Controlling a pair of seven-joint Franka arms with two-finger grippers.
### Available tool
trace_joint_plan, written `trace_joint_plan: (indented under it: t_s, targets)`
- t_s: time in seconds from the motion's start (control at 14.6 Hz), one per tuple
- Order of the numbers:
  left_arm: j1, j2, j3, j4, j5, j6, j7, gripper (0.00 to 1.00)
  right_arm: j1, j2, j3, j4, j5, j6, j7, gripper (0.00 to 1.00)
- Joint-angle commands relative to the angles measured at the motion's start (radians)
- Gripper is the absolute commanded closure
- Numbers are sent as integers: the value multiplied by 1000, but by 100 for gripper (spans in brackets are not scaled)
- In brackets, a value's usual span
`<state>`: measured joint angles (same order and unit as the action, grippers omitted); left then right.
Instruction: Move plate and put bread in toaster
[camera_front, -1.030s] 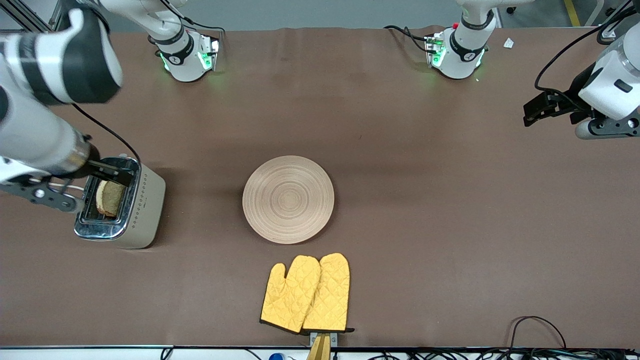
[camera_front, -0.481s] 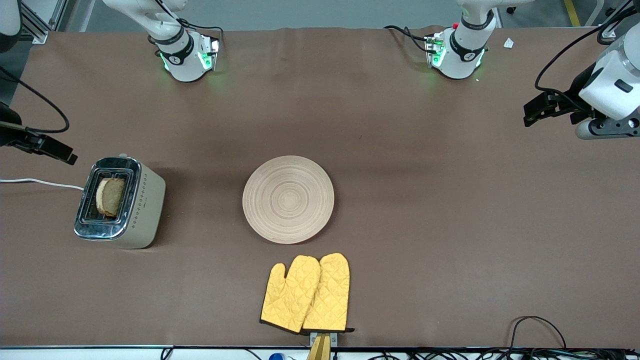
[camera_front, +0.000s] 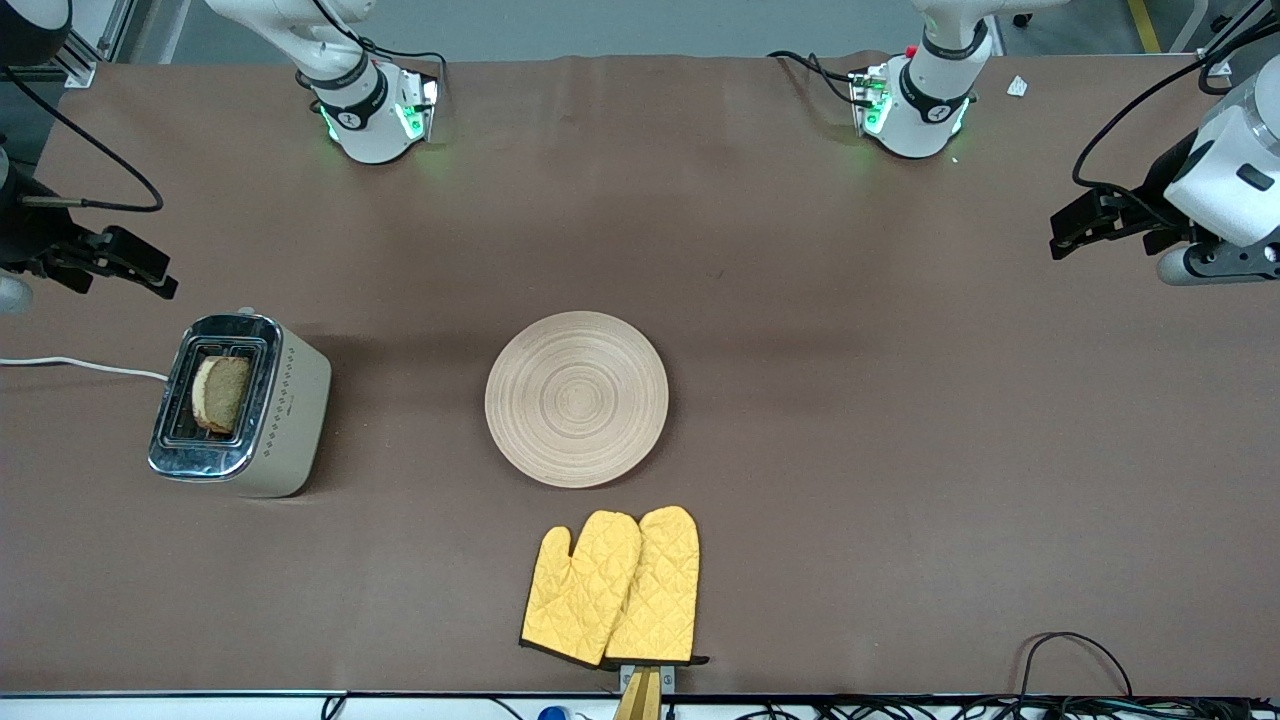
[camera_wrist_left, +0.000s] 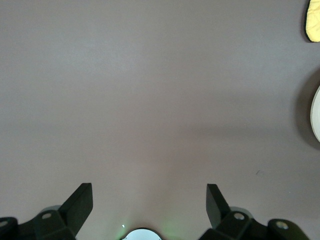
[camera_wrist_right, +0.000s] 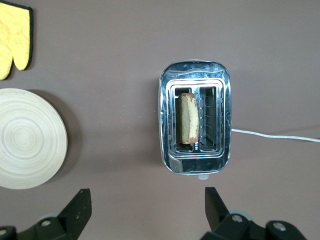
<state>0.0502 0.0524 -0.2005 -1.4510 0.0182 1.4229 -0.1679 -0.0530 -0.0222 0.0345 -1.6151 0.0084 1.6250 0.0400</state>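
Where the table edge runs nearest the front camera, black cables (camera_front: 1075, 660) trail along it and a pair of yellow quilted oven mitts (camera_front: 612, 588) lies flat, their cuffs toward that edge. Just farther on sits the plate (camera_front: 577, 398), bare, at mid-table, close to the mitts but apart from them. Toward the right arm's end stands the toaster (camera_front: 240, 405), upright, with the bread (camera_front: 220, 393) standing on edge in one slot, the one toward the plate, its top above the chrome; the second slot holds nothing. A white cord (camera_front: 80, 365) runs from the toaster off the table's end. No writing can be read on the toaster or the mitts; the small marks on the arm bases are too small to make out.

A brown cloth covers the table (camera_front: 900, 450), with grey floor past its top edge.

The right gripper (camera_wrist_right: 145, 207) hangs over the table's end, farther from the camera than the toaster, its fingers spread apart and empty. The left gripper (camera_wrist_left: 150, 202) hovers over bare cloth at the left arm's end, fingers likewise spread and empty. Both arms are partly cut off by the front view's edges.
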Motion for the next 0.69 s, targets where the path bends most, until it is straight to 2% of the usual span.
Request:
trace_joint_plan:
  t_s: [0.0,0.62]
  targets:
    - [-3,10,-2,26,3,-5,4,0,-13,-35,-15,-37,-10,7,-75,0]
    - [-18,10,-7,26,3,-5,10,0,-15,-27,-19,-23,-24,7,-65,0]
